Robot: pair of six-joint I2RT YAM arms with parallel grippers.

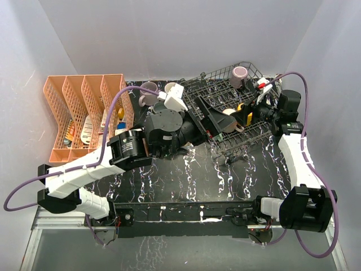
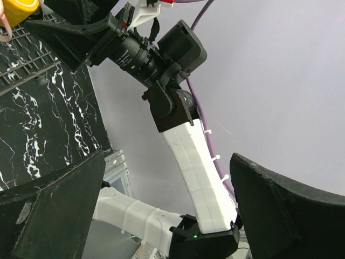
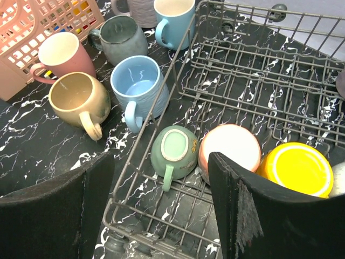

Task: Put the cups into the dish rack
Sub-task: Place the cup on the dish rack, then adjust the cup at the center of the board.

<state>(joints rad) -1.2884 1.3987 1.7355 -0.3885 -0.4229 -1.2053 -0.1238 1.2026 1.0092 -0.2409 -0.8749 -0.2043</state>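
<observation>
The dish rack (image 3: 259, 81) is a dark wire basket at the table's far right (image 1: 248, 138). In its near corner three cups lie upside down: green (image 3: 175, 151), pink (image 3: 229, 148) and yellow (image 3: 299, 167). A mauve cup (image 1: 238, 76) sits at its far end. Outside its left wall stand a blue cup (image 3: 137, 86), tan cup (image 3: 78, 100), pink cup (image 3: 59, 54), grey cup (image 3: 119, 38) and light blue cup (image 3: 173, 19). My right gripper (image 3: 160, 162) hangs open and empty above the rack's pink and yellow cups. My left gripper (image 2: 167, 162) is open and empty at the rack's left side (image 1: 217, 119).
An orange plastic organiser (image 1: 84, 116) stands at the far left, close to the loose cups. The left arm (image 1: 130, 148) covers most of those cups from above. The right arm (image 2: 188, 156) fills the left wrist view. White walls close in the table.
</observation>
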